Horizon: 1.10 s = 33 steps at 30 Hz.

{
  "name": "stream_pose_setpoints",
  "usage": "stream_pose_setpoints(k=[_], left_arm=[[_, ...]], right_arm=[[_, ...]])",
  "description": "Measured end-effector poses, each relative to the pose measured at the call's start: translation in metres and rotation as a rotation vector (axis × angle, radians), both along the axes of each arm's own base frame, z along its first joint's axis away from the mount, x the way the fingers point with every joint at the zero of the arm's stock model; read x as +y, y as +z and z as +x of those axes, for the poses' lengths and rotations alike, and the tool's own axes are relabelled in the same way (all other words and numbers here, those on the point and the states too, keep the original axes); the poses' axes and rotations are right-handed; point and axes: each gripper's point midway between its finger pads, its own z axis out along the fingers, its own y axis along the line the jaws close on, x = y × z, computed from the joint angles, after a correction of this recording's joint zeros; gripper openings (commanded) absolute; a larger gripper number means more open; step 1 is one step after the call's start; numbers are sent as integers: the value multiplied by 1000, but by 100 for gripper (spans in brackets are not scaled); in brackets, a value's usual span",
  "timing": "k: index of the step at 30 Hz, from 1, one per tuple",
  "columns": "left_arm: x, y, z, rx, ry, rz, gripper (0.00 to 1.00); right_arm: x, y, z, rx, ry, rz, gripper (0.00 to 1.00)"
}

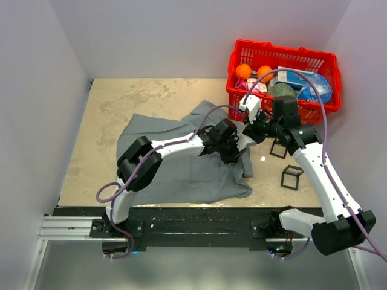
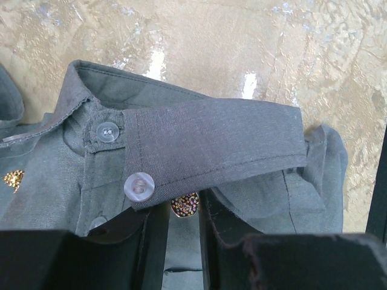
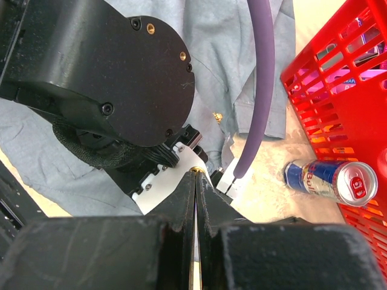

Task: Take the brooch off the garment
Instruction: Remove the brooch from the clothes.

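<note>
**Gold brooch sits between my left fingers**

I am at the grasp step. My left gripper point(image 2: 184, 220) stands partly open, one finger on either side of the brooch point(image 2: 185, 205), which lies right at their tips on the shirt point(image 2: 211, 139). I cannot tell whether they touch it. My right gripper point(image 3: 195, 181) is fully closed, close to my left wrist, and holds nothing I can make out.

Next, I judge, I must close on the brooch alone, keeping cloth out of the pinch, then draw back without dragging the shirt.

The brooch is a small cluster of gold and dark beads. Its upper edge is tucked under the grey button band, just right of a white button point(image 2: 139, 185). The cloth is thin and creased, so it may lift too.
</note>
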Motion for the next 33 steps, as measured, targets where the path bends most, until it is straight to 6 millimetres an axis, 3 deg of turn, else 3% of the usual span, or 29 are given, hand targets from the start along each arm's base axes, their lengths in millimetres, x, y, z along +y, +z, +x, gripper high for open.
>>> stream_pose_setpoints(k=[14, 22, 23, 33], left_arm=[[1, -16, 1, 5, -8, 27, 24], [2, -31, 0, 23, -9, 49, 10], [2, -32, -1, 25, -10, 52, 0], [4, -26, -2, 42, -21, 37, 0]], right_arm=[[0, -1, 0, 1, 0, 0, 0], [0, -1, 0, 2, 0, -1, 0], [0, -1, 0, 2, 0, -1, 0], [-1, -4, -1, 9, -2, -3, 0]])
